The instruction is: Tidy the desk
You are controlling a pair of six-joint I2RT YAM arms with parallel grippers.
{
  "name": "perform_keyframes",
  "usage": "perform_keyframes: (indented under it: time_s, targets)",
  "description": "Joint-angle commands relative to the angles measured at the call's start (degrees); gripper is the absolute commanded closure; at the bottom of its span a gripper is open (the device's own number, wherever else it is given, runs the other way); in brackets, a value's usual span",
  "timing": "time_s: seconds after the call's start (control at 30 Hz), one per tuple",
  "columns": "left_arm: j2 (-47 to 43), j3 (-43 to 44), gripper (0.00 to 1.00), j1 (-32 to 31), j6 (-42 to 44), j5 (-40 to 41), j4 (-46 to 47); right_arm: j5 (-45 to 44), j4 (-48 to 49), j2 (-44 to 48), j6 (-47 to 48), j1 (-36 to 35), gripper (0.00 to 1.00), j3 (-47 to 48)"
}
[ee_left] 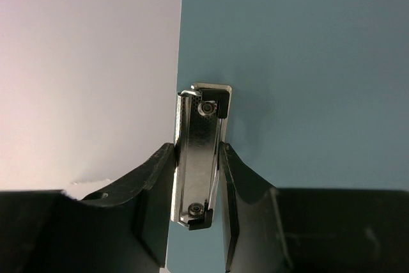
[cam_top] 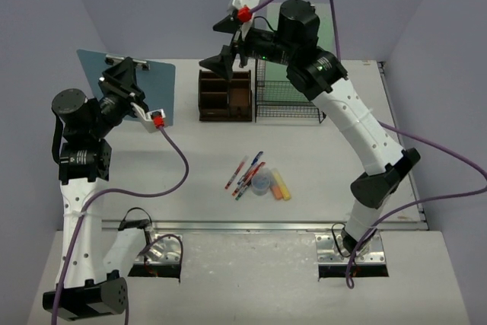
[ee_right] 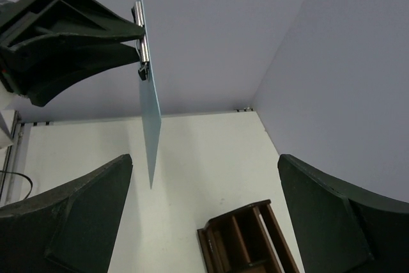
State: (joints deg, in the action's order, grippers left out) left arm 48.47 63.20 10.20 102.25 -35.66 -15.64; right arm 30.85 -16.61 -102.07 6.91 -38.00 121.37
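Note:
The white desk (cam_top: 319, 157) carries loose stationery near its middle. My left gripper (cam_top: 125, 74) is shut on the metal clip (ee_left: 201, 151) of a light-blue clipboard (cam_top: 125, 89) and holds the board off the desk at the far left. In the left wrist view the jaws (ee_left: 197, 177) press both sides of the clip on the clipboard (ee_left: 307, 94). The right wrist view shows the clipboard (ee_right: 148, 113) edge-on, hanging above the desk (ee_right: 211, 151). My right gripper (cam_top: 222, 43) is open and empty, high above the dark-brown organizer (cam_top: 225, 97); its view (ee_right: 204, 215) looks across the desk, with the organizer partly in sight at the bottom (ee_right: 246, 241).
A black wire-mesh rack (cam_top: 285, 97) stands right of the organizer at the back. Several pens (cam_top: 245, 173), a small clear round container (cam_top: 261, 183) and yellow and orange highlighters (cam_top: 280, 185) lie mid-desk. A metal rail (cam_top: 251, 226) runs along the near edge.

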Motion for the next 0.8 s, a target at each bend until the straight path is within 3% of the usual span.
perform_keyframes:
  time_s: [0.0,0.47,0.77]
  targets:
    - [-1.9,0.3,1.00,-0.4,9.3,-5.4,-0.5,-4.7,0.3,-3.4,2.9,-4.5,0.04,6.1]
    - [-4.4,-1.0,1.00,-0.4,17.0,-7.9,-8.1,-9.7,3.0,-8.9,8.1,-12.2,0.08,8.0]
    - [-4.8,-1.4,1.00,-0.4,20.6,-9.0,-10.3,-8.0,2.2,-11.2,6.2,-13.6,0.19,7.7]
